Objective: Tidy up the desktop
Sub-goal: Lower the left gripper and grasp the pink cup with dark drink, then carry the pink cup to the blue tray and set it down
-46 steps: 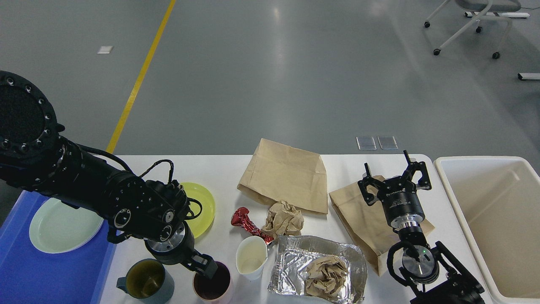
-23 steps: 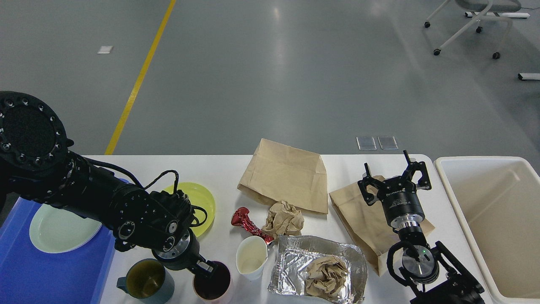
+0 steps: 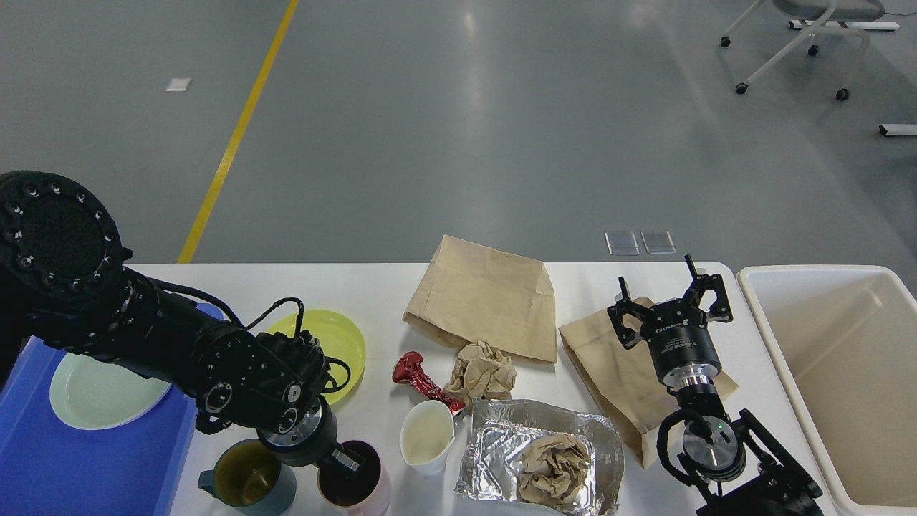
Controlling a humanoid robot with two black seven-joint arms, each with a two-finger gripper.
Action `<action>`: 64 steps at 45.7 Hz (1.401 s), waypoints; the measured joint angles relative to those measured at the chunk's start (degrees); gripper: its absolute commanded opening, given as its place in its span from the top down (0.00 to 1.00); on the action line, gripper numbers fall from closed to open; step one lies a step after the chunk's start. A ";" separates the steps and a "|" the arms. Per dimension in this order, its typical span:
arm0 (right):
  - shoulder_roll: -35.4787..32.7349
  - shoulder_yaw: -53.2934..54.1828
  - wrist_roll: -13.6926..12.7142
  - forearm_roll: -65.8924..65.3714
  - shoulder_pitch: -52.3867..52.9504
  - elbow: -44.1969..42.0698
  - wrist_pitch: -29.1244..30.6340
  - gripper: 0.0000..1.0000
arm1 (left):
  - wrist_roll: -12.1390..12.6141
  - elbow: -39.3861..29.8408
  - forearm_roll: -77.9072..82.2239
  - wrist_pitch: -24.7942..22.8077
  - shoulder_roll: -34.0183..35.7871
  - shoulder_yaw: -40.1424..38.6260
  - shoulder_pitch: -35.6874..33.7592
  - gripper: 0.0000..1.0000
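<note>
Your left claw (image 3: 347, 462) dips inside the pink cup (image 3: 354, 487) at the near edge of the white surface (image 3: 372, 283); I cannot tell if it grips. Probably you next close on the rim and carry it left to the blue tray (image 3: 86, 466). Your right claw (image 3: 670, 301) hangs open over the brown bag (image 3: 609, 365).

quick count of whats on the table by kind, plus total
paper bags: 2
crumpled paper balls: 2
cups and mugs: 3
plates: 2
foil trays: 1
red wrappers: 1
total: 11
</note>
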 measured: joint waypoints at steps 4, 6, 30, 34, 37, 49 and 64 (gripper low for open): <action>0.00 0.00 0.00 0.00 0.00 0.00 0.00 0.00 | 0.01 0.05 -0.05 0.34 -0.02 -0.01 0.43 1.00; 0.00 0.00 0.00 0.00 0.00 0.00 0.00 0.00 | 0.01 0.06 -0.06 0.46 -0.03 -0.01 0.56 1.00; 0.02 0.00 0.00 -0.01 0.00 0.00 0.00 0.00 | -1.23 -2.26 -4.01 -11.24 3.11 0.70 -10.17 1.00; 0.01 0.00 0.00 -0.01 0.00 0.00 0.00 0.00 | -1.45 -2.74 -5.59 -15.05 3.48 0.82 -13.90 1.00; -0.02 0.00 0.00 -0.01 0.00 -0.03 0.00 0.00 | -1.49 -3.07 -6.96 -17.81 3.96 0.97 -16.62 1.00; -0.02 0.00 0.00 -0.01 0.00 -0.09 0.00 0.00 | -1.57 -7.04 -14.49 -31.06 6.06 4.50 -33.69 1.00; -0.06 0.00 0.00 -0.01 0.00 -0.09 0.00 0.00 | -8.83 -11.52 -21.94 -40.16 7.06 13.38 -58.40 1.00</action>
